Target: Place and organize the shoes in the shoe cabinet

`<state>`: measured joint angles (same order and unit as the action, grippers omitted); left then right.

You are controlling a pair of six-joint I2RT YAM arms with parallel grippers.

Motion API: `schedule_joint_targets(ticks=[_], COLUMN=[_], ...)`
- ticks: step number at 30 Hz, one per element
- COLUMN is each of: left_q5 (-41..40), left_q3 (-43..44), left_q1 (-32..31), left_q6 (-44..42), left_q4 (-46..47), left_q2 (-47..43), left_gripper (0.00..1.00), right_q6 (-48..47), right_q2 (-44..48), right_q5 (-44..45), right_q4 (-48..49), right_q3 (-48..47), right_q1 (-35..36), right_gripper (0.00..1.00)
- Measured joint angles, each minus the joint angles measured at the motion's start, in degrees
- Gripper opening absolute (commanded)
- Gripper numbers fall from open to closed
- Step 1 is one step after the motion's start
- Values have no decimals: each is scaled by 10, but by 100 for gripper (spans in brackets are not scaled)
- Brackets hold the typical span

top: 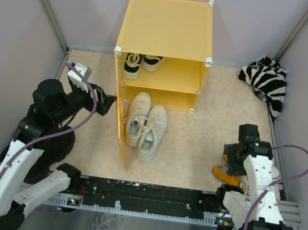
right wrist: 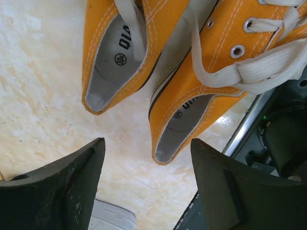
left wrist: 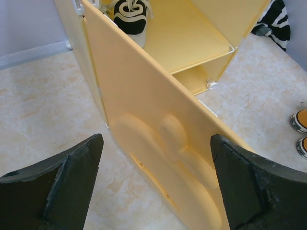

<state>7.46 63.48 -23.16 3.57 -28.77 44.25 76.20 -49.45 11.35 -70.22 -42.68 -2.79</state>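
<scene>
- shoe cabinet (top: 165,31) at 12 o'clock on the floor, mouth toward the arms, likely so either can reach in; upper shelf holds the black pair (top: 133,64); the lower compartment looks bare as far as it shows
- its door (left wrist: 158,110) swung out toward 6 o'clock, leaving both compartments free to load
- off-white pair (top: 146,125) side by side at the cabinet's 6 o'clock, toes at the lower opening; whether they cross the threshold I cannot tell
- zebra-striped bundle (top: 266,81) at 2 o'clock, well apart
- orange pair (right wrist: 211,62) at 4 o'clock, not yet stored; probably next to go
- right gripper (right wrist: 147,143) over their heels, fingers spread, grasping nothing; seemingly lined up to pinch a heel
- left gripper (left wrist: 156,139) at the door's 9 o'clock, fingers wide, no contact visible; perhaps there to steady the door
</scene>
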Motion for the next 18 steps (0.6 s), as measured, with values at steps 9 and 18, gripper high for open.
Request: schedule_joint_targets(ticks=[9,18], left_q5=[-4,-4], left_q3=[-2,-7], left_q1=[0,0], left_q6=[0,-1], left_q4=[0,0], left_q2=[-2,-7], left_gripper=[100,99], right_q6=[4,5], right_q2=[7,0], right_q5=[8,6], right_q4=[3,59], right_q3=[0,68], right_q1=[-8,-30], right_gripper=[69,62])
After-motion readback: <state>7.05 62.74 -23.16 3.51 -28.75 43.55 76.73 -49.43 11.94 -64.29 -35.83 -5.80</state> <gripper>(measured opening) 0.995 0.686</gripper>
